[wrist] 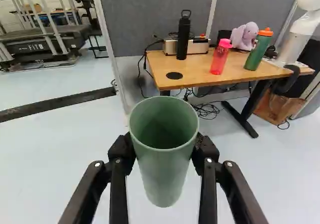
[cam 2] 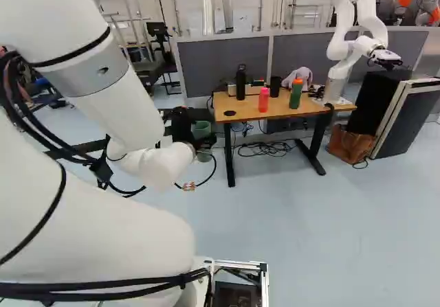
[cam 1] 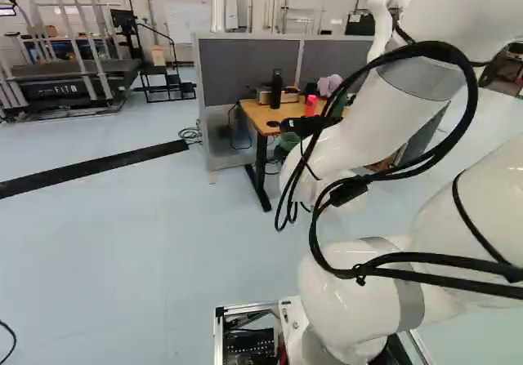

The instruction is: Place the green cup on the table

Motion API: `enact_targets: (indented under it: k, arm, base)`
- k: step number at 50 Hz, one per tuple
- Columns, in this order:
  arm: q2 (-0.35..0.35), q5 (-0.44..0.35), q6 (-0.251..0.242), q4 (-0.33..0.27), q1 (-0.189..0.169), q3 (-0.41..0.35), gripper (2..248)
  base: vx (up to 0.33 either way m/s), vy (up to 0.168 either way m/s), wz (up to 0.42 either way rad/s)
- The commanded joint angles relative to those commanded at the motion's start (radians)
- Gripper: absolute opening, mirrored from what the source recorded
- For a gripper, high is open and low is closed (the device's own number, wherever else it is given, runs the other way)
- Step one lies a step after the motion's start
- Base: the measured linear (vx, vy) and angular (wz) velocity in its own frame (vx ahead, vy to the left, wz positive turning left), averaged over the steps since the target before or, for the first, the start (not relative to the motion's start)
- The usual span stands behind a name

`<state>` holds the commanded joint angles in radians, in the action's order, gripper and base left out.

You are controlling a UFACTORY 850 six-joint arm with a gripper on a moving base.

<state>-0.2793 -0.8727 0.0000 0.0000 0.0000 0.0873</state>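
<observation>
Cup [wrist: 164, 176]: green, held aloft — short of the counter [wrist: 199, 72]
Fingers [wrist: 120, 153]: closed on it from both sides
On top: black bottle [wrist: 183, 38], pink bottle [wrist: 219, 59]

Bright, even light fills all three views and seems to fall from above, leaving a soft pale sheen on the floor [wrist: 60, 149] and near-white, almost detail-less patches on the arm [cam 2: 89, 231]. Shadows are faint, the dimmest parts being beneath the table [wrist: 200, 78] and deep inside the green cup [wrist: 165, 176]. Far background details look soft, without heavy motion blur.
</observation>
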Motion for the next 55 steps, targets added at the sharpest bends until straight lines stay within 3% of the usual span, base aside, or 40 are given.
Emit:
enact_targets:
  k: [32,55]
  arm:
    - [0.0,0.0,0.0,0.0,0.0,0.0,126]
    - [0.022,0.0,0.0,0.0,-0.015,0.038,126]
  base:
    - [0.36,0.006,-0.031]
    - [0.038,0.0,-0.001]
